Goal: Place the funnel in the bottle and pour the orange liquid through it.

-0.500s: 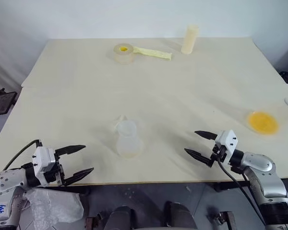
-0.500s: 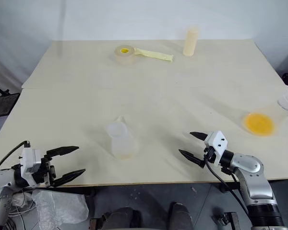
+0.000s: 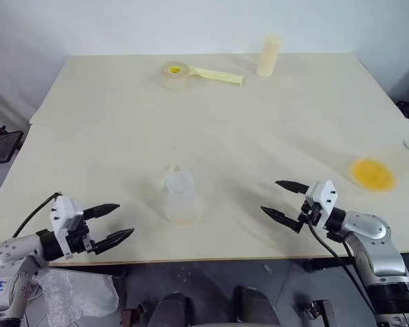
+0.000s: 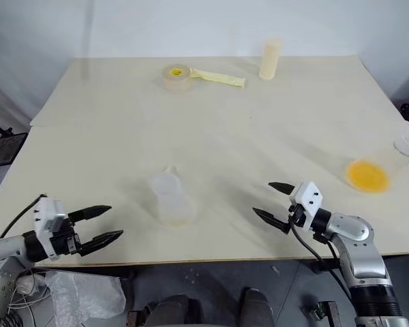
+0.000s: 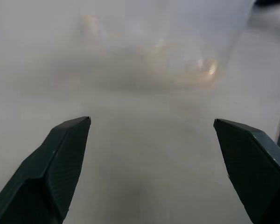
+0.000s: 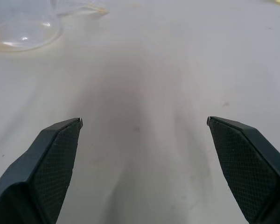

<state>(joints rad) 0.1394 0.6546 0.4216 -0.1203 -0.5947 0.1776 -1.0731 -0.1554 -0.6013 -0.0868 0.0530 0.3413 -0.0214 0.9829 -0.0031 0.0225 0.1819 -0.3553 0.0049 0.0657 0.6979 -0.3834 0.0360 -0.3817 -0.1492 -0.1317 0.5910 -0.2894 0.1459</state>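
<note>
My left hand [image 3: 117, 223], lower left of the head view, has shifted a little up and right over the last half second, off the desk edge and more toward the bottle; fingers spread wide, nothing in them. My right hand [image 3: 281, 201], lower right, nudged slightly up too, fingers also wide apart and empty, pointing left at the bottle. Bottle [image 3: 182, 199] stands upright at centre-bottom of the frame, between the two hands, apart from both; hasn't moved. Funnel [image 3: 172, 168] looks to be lying just behind the bottle, hard to make out since it's clear. Orange liquid [image 3: 373, 174] sits in a clear container at the right edge of the desk [image 3: 211, 116], beyond my right hand, untouched. Tape roll [image 3: 175, 75] and cream cylinder [image 3: 269, 56] at the top, irrelevant. Read: both arms only easing in, no grasp yet. Funnel pickup is the first real step, still pending.
</note>
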